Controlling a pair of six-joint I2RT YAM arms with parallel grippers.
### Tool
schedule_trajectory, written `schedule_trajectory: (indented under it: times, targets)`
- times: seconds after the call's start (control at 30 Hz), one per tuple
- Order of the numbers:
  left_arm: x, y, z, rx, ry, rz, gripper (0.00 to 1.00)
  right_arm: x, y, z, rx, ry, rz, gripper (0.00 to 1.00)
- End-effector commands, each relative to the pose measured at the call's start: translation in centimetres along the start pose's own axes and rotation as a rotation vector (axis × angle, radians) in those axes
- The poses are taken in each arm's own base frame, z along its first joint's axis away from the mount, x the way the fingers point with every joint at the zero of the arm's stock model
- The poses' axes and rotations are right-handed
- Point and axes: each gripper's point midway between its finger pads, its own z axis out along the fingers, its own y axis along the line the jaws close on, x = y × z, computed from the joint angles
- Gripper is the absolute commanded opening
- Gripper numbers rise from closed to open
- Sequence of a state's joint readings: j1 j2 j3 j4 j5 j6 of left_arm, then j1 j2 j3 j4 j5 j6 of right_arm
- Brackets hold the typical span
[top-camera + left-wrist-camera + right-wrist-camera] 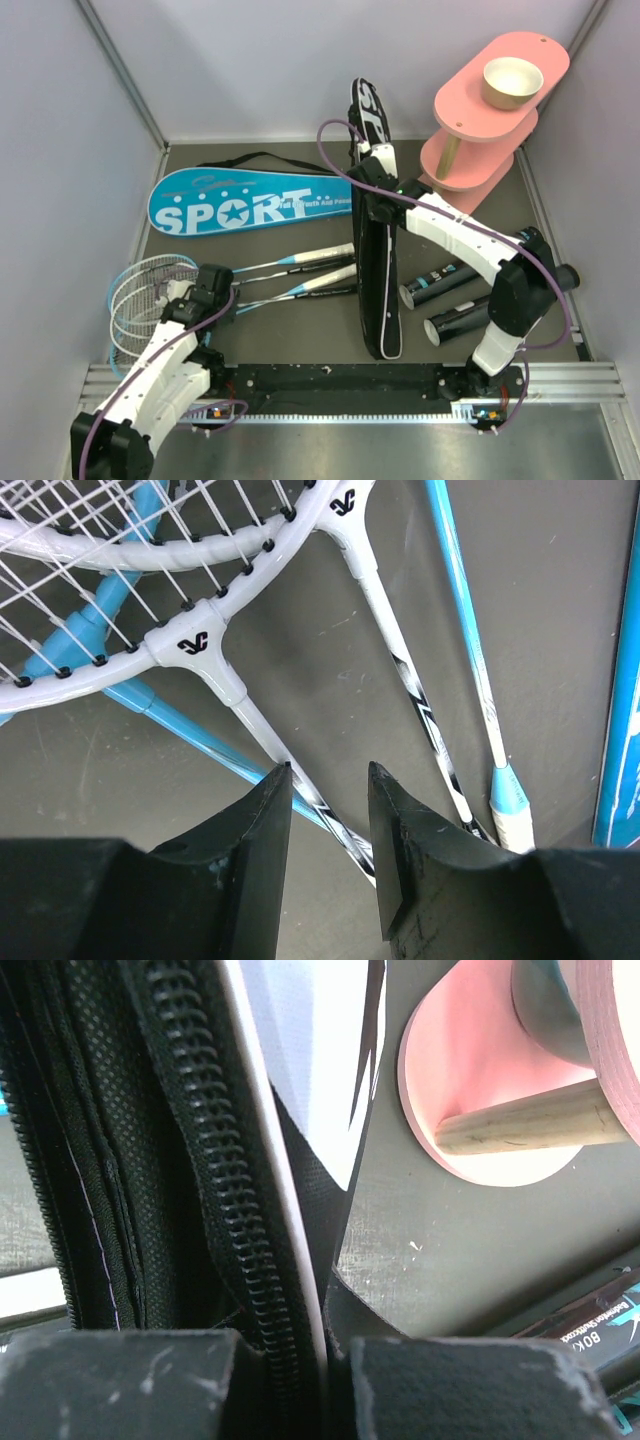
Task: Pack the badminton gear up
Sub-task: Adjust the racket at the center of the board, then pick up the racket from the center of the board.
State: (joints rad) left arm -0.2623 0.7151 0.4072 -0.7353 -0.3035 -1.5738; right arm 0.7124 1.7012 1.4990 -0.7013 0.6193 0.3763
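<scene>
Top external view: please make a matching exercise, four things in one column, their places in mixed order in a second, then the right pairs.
1. blue bag
2. black bag
3. tan bowl
4. black tubes

A. on the pink stand's top tier
B. lying right of the black bag
C. lying flat at the back left
D. standing on edge, pinched by the right gripper

Pairs: 1-C, 2-D, 3-A, 4-B

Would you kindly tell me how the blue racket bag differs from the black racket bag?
The blue bag lies flat, SPORT lettering face up; the black bag stands on edge. No gripper holds the blue bag; the right gripper pinches the black bag's zipper edge. Both are racket-shaped.
</scene>
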Motion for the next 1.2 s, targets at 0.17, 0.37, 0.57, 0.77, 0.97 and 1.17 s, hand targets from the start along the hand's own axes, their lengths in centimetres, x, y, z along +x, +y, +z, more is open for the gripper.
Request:
schedule_trajectory:
  times: [0.17,0.37,0.57,0.77,0.97,1.17]
  targets:
    - [0.6,-0.3,1.4,-0.007,0.015,-0.062,0.38,-3.4,-0.5,-2.1,-0.041,-0.111,0.084,0.0]
    - [0.7,0.2,1.9,-0.028,0.014,-0.057,0.37,-3.4,-0.5,-2.1,-0.044,-0.111,0.083,0.0]
    - [-0.6,-1.8,0.1,0.047,-0.03,0.069,0.42,-3.4,-0.5,-2.1,-0.046,-0.111,0.083,0.0]
    - [-3.5,-5.3,-3.6,0.188,-0.134,0.07,0.59,-3.9,-0.6,-2.3,-0.045,-0.123,0.087,0.0]
    - [-1.6,-8.0,-3.3,0.246,-0.028,-0.014,0.58,-4.0,-0.3,-2.1,-0.054,-0.133,0.076,0.0]
    - [0.3,-9.3,-1.8,0.213,0.056,-0.037,0.56,-4.0,0.2,-2.0,-0.078,-0.135,0.069,0.0]
